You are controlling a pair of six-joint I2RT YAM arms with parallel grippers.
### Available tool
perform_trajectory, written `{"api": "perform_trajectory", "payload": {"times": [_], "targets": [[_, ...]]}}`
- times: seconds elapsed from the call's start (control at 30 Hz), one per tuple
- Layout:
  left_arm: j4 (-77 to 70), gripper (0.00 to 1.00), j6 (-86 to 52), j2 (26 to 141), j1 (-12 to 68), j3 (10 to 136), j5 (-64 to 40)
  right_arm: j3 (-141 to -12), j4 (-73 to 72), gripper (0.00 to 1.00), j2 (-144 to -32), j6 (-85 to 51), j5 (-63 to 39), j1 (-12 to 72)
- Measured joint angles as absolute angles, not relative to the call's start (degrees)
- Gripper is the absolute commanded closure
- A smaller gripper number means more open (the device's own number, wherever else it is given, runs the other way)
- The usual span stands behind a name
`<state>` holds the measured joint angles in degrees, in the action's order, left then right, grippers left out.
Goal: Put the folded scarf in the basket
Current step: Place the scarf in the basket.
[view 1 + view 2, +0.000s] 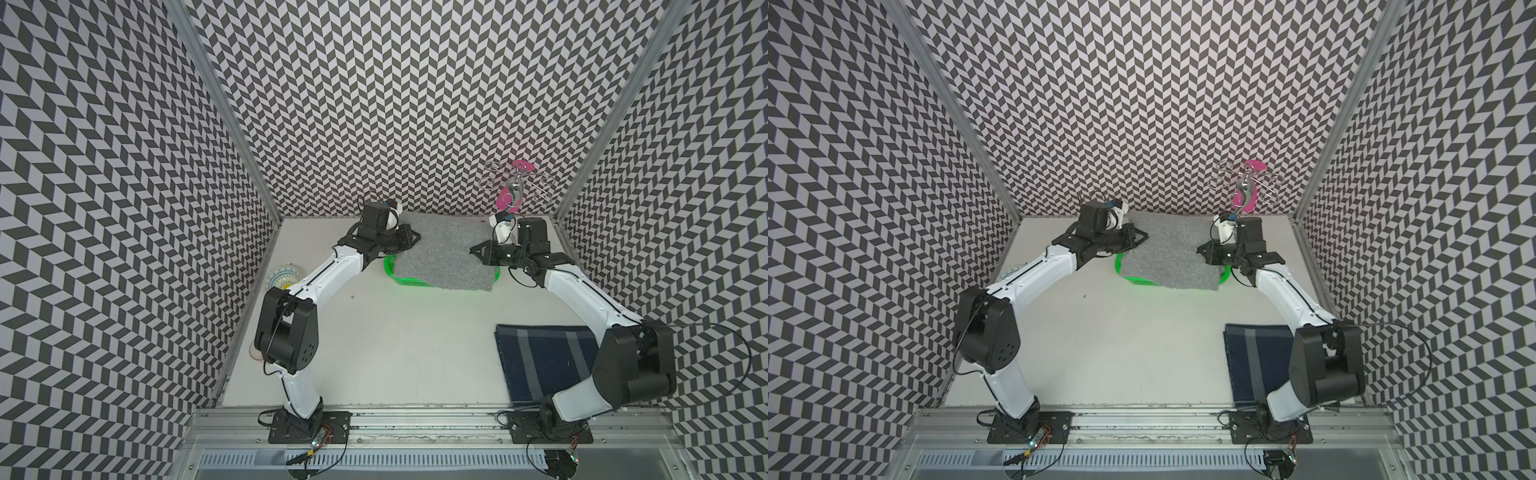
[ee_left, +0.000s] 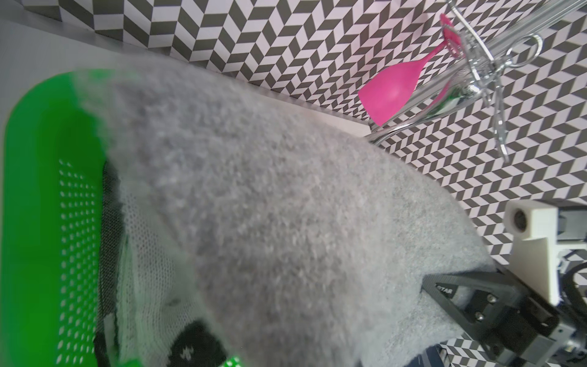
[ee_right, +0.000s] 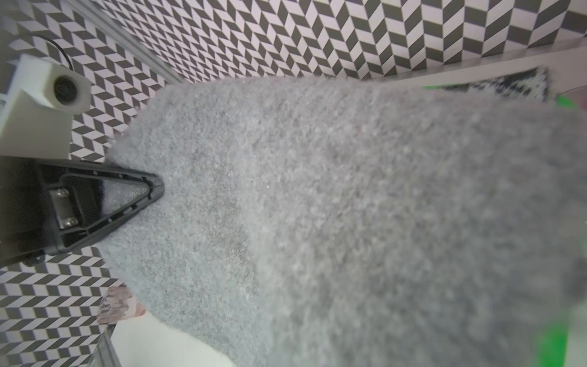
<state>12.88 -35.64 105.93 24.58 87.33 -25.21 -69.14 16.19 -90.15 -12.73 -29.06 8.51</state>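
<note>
The folded scarf (image 1: 444, 253) (image 1: 1171, 253) is a thick grey fleecy cloth, stretched between my two grippers over the basket. The bright green perforated basket (image 1: 409, 282) (image 1: 1138, 282) (image 2: 38, 190) shows only at its front wall and corners beneath the cloth. My left gripper (image 1: 417, 238) (image 1: 1144, 237) (image 3: 157, 187) is shut on the scarf's left edge. My right gripper (image 1: 473, 250) (image 1: 1199, 250) (image 2: 427, 284) is shut on its right edge. The scarf (image 2: 286, 222) (image 3: 349, 206) fills both wrist views and hides each wrist's own jaws.
A black and white knitted cloth (image 2: 190, 346) lies in the basket under the scarf. A chrome rack holding a pink goblet (image 1: 509, 195) (image 2: 390, 92) stands at the back right. A navy striped cloth (image 1: 544, 357) lies front right, a patterned plate (image 1: 282, 276) by the left wall.
</note>
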Motion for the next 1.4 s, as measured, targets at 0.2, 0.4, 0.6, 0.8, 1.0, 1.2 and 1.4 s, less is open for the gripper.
{"api": "perform_trajectory", "payload": {"times": [0.2, 0.4, 0.6, 0.8, 1.0, 1.2, 1.4], "targets": [[11.9, 1.00, -35.0, 113.0, 24.0, 89.9, -25.2, -73.8, 16.2, 1.00, -98.5, -9.7, -29.6, 6.4], [11.7, 1.00, -33.5, 118.8, 23.2, 94.5, -25.1, -75.2, 15.7, 1.00, -104.1, -8.9, -28.6, 6.2], [11.9, 1.00, -32.2, 120.8, 22.9, 95.8, -23.8, -76.7, 15.8, 1.00, -107.1, -7.8, -26.9, 6.2], [11.7, 0.96, -31.6, 122.3, 22.9, 96.4, -23.3, -76.7, 15.8, 0.95, -107.9, -7.0, -25.5, 6.2], [12.3, 0.86, -30.0, 124.8, 22.8, 97.8, -21.9, -76.8, 15.8, 0.73, -108.3, -6.4, -24.1, 6.2], [12.9, 0.76, -29.3, 124.9, 22.7, 98.5, -20.9, -76.8, 15.9, 0.57, -108.3, -5.9, -21.4, 6.2], [13.8, 0.70, -29.4, 124.9, 22.5, 99.2, -20.3, -76.7, 16.1, 0.54, -108.2, -5.5, -18.7, 6.2]]}}
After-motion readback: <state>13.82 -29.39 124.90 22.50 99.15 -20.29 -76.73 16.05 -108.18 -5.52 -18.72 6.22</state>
